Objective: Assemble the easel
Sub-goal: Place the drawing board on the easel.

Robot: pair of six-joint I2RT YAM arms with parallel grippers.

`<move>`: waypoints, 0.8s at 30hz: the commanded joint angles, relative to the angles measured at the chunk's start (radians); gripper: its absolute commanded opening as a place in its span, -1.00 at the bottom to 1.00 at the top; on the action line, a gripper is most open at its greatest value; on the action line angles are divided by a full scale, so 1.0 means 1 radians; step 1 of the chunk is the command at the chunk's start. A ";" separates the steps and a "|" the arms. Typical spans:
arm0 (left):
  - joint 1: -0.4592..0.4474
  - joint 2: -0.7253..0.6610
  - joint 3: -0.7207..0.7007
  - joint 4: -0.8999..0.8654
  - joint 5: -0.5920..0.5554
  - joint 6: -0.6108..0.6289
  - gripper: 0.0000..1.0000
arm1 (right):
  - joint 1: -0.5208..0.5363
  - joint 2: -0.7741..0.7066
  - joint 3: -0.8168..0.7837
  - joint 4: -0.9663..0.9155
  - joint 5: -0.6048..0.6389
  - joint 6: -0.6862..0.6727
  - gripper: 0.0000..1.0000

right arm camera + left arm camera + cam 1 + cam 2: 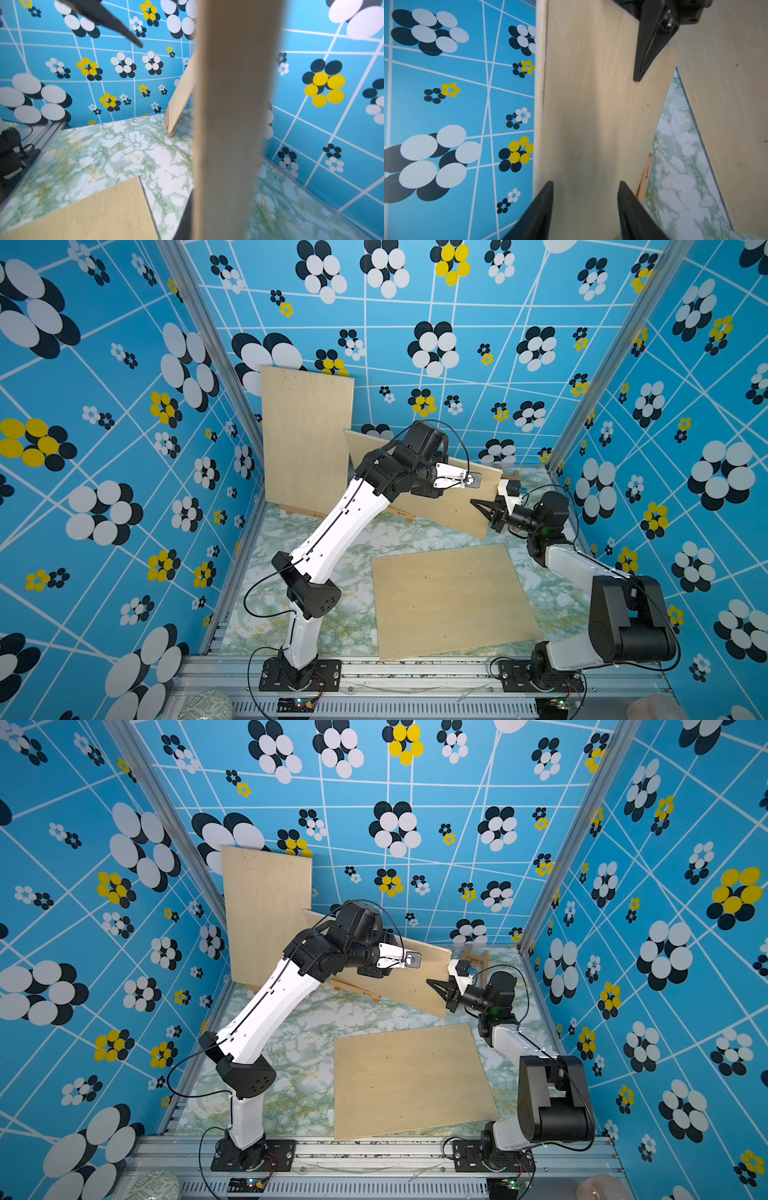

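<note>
A plywood board is held tilted on edge mid-table, its lower edge clear of a wooden easel ledge. My right gripper is shut on the board's right edge. In the right wrist view that edge fills the middle, with one finger beside it and the other hidden. My left gripper is open at the board's upper edge, jaws apart in front of the board's face; in both top views its own wrist hides it. A small wooden easel frame stands at the back right.
A second board leans on the back wall at the left, on its own ledge. A third board lies flat on the marbled table near the front right. Patterned walls close three sides.
</note>
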 commanded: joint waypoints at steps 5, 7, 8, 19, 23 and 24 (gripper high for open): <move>0.000 -0.010 0.000 -0.009 0.059 -0.040 0.30 | -0.028 0.037 0.060 -0.013 0.145 0.038 -1.00; 0.001 -0.023 -0.007 0.002 0.065 -0.050 0.33 | -0.031 0.040 0.059 -0.011 0.137 0.047 -1.00; 0.001 -0.034 -0.016 0.014 0.067 -0.054 0.35 | -0.032 0.042 0.055 -0.008 0.132 0.050 -1.00; 0.014 -0.133 -0.155 0.126 0.092 -0.167 0.44 | -0.033 0.081 0.070 0.010 0.079 0.110 -1.00; 0.023 -0.212 -0.261 0.211 0.101 -0.239 0.44 | -0.032 0.104 0.057 0.054 0.070 0.135 -1.00; 0.025 -0.236 -0.299 0.240 0.107 -0.252 0.44 | -0.032 0.109 0.054 0.063 0.071 0.144 -1.00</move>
